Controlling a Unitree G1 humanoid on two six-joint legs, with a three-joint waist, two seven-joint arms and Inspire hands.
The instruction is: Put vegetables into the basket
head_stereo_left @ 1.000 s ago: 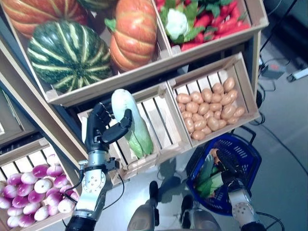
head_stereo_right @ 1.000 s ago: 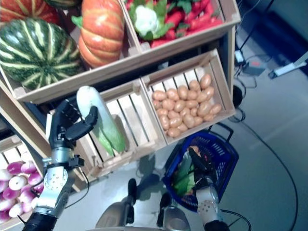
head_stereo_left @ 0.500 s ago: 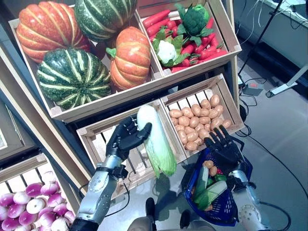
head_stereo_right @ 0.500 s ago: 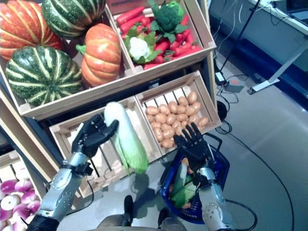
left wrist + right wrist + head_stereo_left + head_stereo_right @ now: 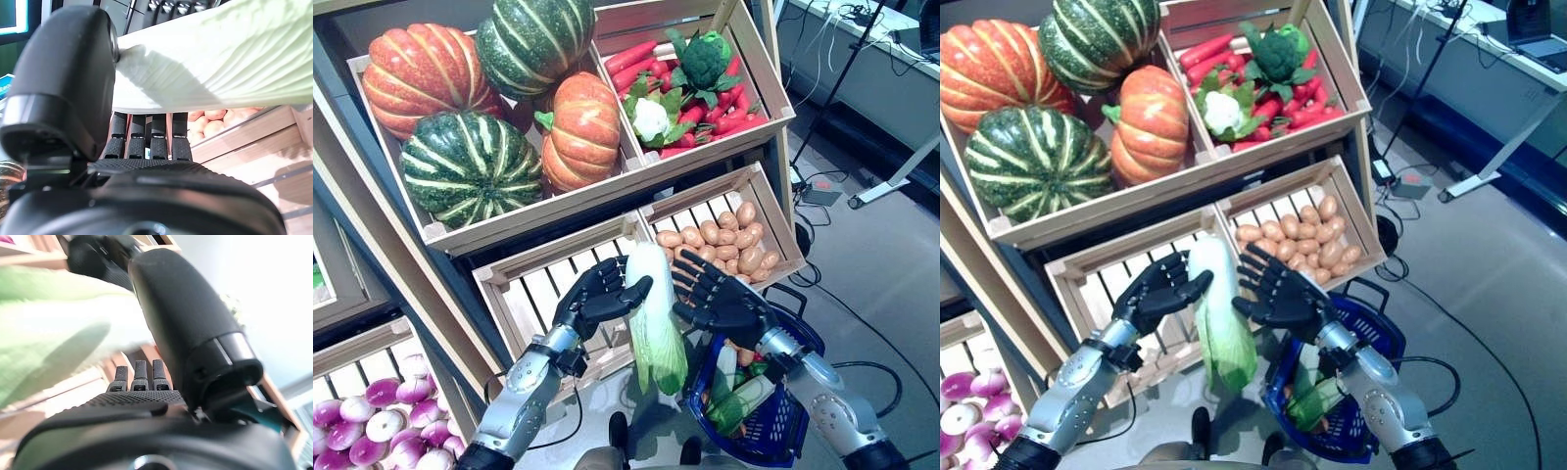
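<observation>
A long pale-green napa cabbage (image 5: 651, 313) hangs upright in front of the shelf's lower crates, leafy end down. My left hand (image 5: 592, 299) grips its white upper part, thumb (image 5: 68, 78) pressed on one side and fingers behind. My right hand (image 5: 720, 299) is raised on the cabbage's other side, fingers spread and straight, close against it; whether it touches I cannot tell. The blue basket (image 5: 770, 427) stands on the floor just below the right hand, holding a cucumber (image 5: 724, 367), leafy greens and a carrot. The cabbage's tip hangs beside the basket's left rim.
An empty slatted crate (image 5: 533, 289) lies behind the left hand, and a crate of potatoes (image 5: 729, 235) behind the right. Above are pumpkins (image 5: 470, 166) and a crate of carrots, cauliflower and broccoli (image 5: 695, 88). Purple-white onions (image 5: 372, 431) fill a low crate at left. Desk legs (image 5: 891, 176) stand at right.
My left hand has carried the cabbage out of the empty crate and rightward towards the basket. My right hand has risen from the basket to the cabbage's side. The camera view has shifted too.
</observation>
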